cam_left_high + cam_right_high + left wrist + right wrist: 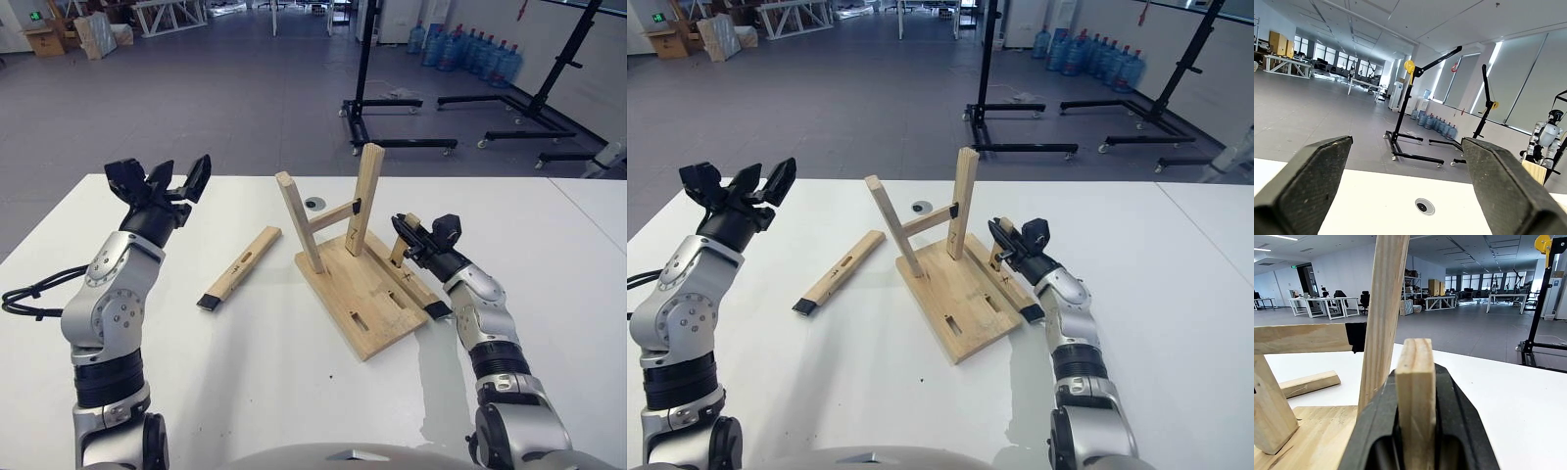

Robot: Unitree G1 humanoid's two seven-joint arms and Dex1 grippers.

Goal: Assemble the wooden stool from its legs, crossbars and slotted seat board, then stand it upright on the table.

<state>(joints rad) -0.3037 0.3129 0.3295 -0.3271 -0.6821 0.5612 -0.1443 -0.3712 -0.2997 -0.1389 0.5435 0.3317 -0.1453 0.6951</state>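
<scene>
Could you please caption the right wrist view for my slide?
Right gripper clamps a wooden crossbar beside the half-built stool.

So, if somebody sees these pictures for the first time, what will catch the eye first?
First the half-built stool in the middle of the table: two legs stand in the seat board, joined by a crossbar. At the board's right edge the right gripper is shut on a wooden piece. A loose leg lies on the table left of the board.
</scene>
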